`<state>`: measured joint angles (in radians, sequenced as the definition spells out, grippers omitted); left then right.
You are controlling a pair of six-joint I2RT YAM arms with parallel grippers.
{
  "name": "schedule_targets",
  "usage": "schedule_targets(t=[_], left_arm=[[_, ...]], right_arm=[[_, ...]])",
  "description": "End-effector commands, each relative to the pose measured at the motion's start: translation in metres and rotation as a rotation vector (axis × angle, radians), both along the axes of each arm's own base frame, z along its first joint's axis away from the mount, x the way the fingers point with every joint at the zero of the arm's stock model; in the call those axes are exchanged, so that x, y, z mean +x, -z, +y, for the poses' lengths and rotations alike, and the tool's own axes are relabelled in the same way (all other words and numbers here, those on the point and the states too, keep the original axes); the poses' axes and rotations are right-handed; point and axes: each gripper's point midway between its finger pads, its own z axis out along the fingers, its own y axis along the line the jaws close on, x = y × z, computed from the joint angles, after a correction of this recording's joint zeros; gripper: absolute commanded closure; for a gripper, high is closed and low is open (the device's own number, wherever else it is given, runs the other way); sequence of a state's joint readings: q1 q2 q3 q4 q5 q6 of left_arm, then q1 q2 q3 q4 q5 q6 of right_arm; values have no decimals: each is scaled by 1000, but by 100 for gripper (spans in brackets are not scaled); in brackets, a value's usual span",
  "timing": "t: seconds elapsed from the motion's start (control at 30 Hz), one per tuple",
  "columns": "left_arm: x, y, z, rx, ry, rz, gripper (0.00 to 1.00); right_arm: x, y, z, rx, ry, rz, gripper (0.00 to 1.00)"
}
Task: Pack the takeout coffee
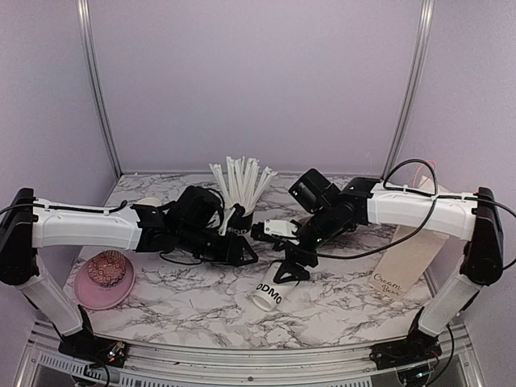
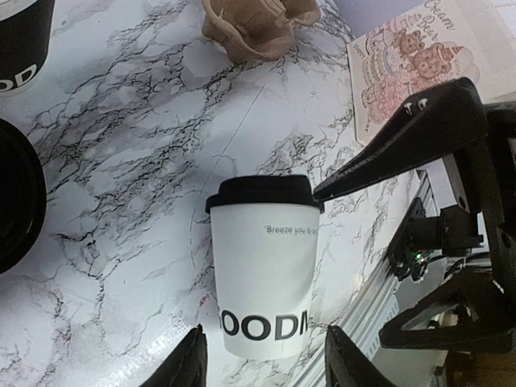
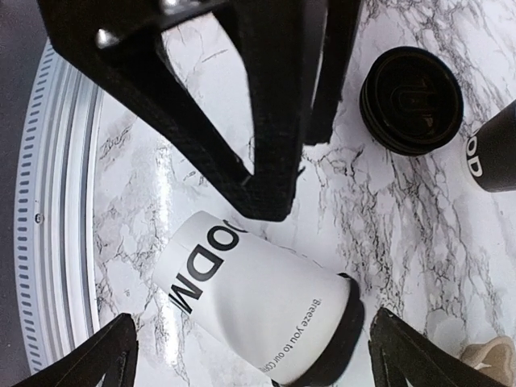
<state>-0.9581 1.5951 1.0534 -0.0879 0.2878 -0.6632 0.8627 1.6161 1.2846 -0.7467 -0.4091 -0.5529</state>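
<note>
Coffee cup (image 2: pixel 264 274), black lid on, lies on its side on the marble desk (image 1: pixel 185 310) between the two arms. Left fingers (image 2: pixel 187 364) stand apart either side of its base; right fingers (image 3: pixel 101 359) are spread wide, straddling it.

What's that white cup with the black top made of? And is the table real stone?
Cup: looks like paper, matte white with printed black letters.
Lid: probably plastic, smooth black with a molded rim.
Table: glossy, with grey marble veins and light reflections. It could be real stone or a printed sheet; I can't tell.
</note>
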Motion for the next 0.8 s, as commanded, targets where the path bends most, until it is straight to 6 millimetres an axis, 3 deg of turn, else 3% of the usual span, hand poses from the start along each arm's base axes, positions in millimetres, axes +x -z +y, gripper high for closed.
schedule_targets(t=[0.0,0.03,0.1,0.4,0.5,0.77], left_arm=[[-16,-4,1,20,65,-49,39],[-18,-3,1,51,69,-82,22],[-22,-1,-2,104,70,-140,12],[-3,42,-21,311,29,-203,9],[-1,53,-32,329,49,-190,1],[-12,79,-63,331,146,-117,2]], right_arm=[[1,-7,-7,19,10,-26,3],[3,-8,-11,23,20,-25,3],[11,-14,-19,47,52,-13,3],[57,-43,-56,136,220,-12,3],[65,-43,-64,134,265,-34,3],[75,-39,-74,137,329,-50,3]])
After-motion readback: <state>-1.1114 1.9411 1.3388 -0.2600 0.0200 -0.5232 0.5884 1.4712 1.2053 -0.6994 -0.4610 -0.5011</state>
